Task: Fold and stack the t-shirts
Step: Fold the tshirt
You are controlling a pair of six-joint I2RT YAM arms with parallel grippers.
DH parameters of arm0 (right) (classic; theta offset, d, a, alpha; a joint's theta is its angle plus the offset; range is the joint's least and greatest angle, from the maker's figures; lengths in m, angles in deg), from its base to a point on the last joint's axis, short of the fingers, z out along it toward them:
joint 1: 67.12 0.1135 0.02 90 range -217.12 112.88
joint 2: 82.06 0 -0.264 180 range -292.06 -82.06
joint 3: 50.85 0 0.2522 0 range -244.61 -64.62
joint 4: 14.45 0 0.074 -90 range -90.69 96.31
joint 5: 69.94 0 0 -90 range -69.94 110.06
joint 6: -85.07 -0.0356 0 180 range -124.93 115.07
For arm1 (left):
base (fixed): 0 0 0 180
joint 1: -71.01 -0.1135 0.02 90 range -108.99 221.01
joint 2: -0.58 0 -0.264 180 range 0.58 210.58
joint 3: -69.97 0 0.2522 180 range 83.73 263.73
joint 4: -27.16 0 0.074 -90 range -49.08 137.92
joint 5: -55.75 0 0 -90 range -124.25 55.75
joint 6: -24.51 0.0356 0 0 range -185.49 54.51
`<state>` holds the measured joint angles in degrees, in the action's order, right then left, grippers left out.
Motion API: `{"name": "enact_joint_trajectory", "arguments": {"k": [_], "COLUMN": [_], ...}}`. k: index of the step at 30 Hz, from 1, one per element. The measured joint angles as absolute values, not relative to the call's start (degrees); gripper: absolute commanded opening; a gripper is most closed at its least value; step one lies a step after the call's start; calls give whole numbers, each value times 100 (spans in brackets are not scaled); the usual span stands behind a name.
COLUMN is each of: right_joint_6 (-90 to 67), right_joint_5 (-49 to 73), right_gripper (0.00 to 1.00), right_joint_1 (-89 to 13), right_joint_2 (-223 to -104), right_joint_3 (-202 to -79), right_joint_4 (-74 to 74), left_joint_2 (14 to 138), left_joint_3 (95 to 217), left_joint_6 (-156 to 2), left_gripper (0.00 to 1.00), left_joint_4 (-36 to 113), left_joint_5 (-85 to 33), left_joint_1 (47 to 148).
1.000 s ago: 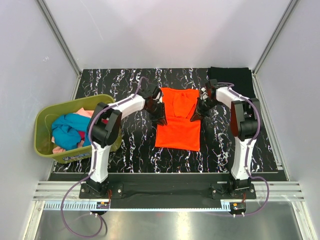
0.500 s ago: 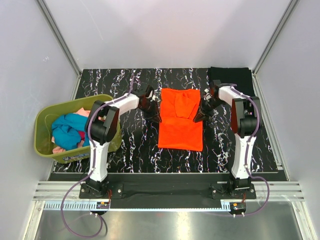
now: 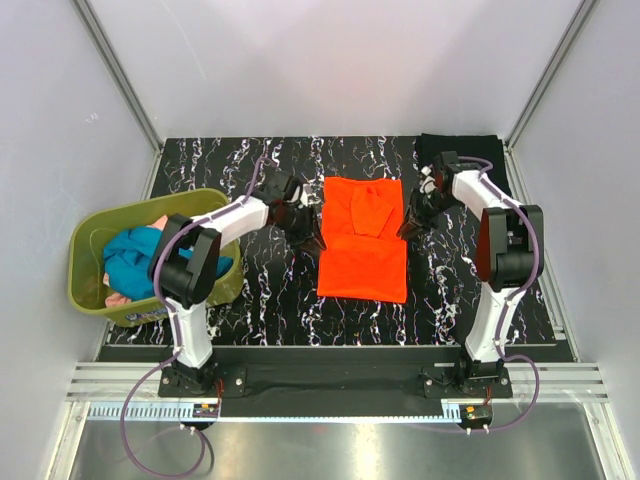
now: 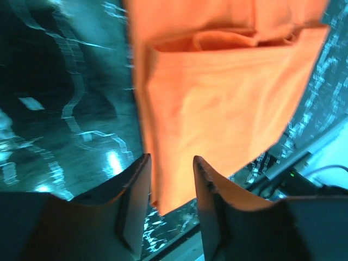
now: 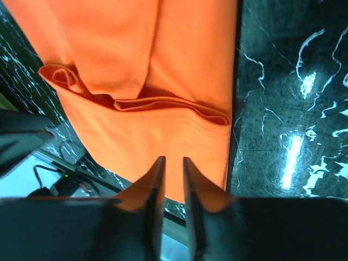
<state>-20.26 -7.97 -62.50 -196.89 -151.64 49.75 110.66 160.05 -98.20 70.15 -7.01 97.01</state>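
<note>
A partly folded orange shirt (image 3: 362,250) lies flat at the centre of the table (image 3: 250,290). The left gripper (image 4: 171,163) hovers at the shirt's 9 o'clock edge, jaws parted and released. The right gripper (image 5: 173,160) is at the 3 o'clock edge, jaws slightly apart and gripping nothing. At the table's 9 o'clock, a basket (image 3: 150,203) holds a teal shirt (image 3: 135,265).

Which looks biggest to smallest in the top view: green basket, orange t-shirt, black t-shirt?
1. green basket
2. orange t-shirt
3. black t-shirt, partly hidden by the right arm, so less sure
</note>
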Motion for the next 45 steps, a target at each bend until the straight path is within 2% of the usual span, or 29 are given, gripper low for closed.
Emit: {"name": "enact_joint_trajectory", "arguments": {"k": [2,5,7,13,19,23,26,27,31,39,45], "right_joint_6": [-2083,-2203,-2262,-2271,-2230,-2280,-2472,-2582,-3054,-3253,-2853], "right_joint_5": [-878,-1090,-1173,-1051,-771,-756,-1082,-1256,-2013,-2507,-2544], "right_gripper": [11,9,9,11,19,21,18,12,3,0,0], "right_joint_1": [-6274,-6278,-6278,-6300,-6256,-5996,-5437,-5188,-4386,-4335,-4436], "right_joint_2": [-19711,-19803,-19908,-20141,-19794,-18979,-18528,-18504,-18749,-19711,-19538], "right_joint_3": [-15015,-14775,-14628,-14419,-14364,-13988,-13675,-13599,-13260,-12919,-12506], "right_joint_4": [4898,4671,4514,4459,4603,4597,4466,4361,3720,3049,2776], "left_joint_2": [11066,11075,11125,11228,10909,10572,10481,10481,10478,10551,10566], "left_joint_3": [15858,15426,15176,15069,15336,15391,15373,15299,14805,14411,14335], "left_joint_6": [-9975,-10359,-10510,-10453,-9946,-9870,-9938,-10003,-10215,-10294,-10307], "left_gripper": [36,29,28,33,47,44,35,34,30,27,27], "left_joint_4": [6764,6145,6034,6281,6923,7065,6947,6812,6635,6705,6567], "left_joint_5": [-502,-174,-115,-246,-803,-794,-674,-620,-589,-794,-711], "left_joint_1": [9819,9983,10044,9974,10097,10225,10435,10496,10621,10547,10534]}}
